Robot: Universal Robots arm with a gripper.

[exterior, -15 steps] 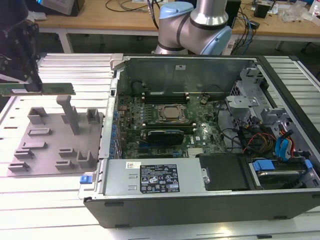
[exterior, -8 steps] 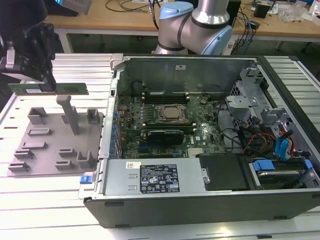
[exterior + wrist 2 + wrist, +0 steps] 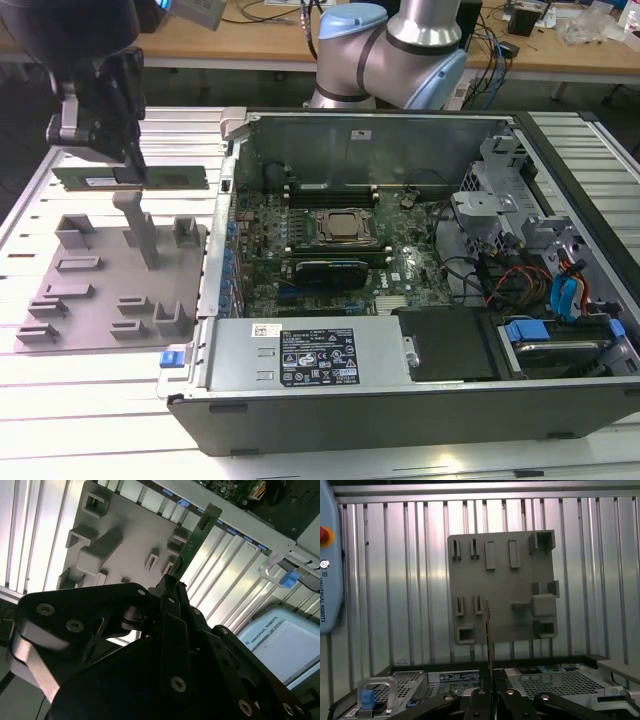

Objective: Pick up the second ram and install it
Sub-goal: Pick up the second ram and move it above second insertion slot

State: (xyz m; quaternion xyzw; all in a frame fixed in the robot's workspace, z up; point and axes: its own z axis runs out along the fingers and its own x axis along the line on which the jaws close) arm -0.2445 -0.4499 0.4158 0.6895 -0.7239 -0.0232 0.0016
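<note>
While I move slowly over the grey tray [image 3: 95, 305], I log the item as follows.

Item: the second ram [image 3: 172, 178], a long thin green board. It hangs level in the air above the tray's upright holders, on the exterior view's left, well apart from the open computer case [image 3: 400, 385].

Holder: gripper [image 3: 130, 172], fingers pinched narrow on the board's two flat faces, about mid-length as the exterior view shows it. In the second wrist view the board juts out past the fingertips, over the tray.

Handling, my judgement: light, and stiff along its length. It is thin and brittle, so it will not forgive twisting or a skewed push. The faces look smooth, so a loose pinch could let it slide.

Best hold, my judgement: the flat faces near the middle, as now. That leaves the long contact edge and both ends free for a slot on the motherboard [image 3: 340, 255].

Condition: no damage that I can see.
</note>
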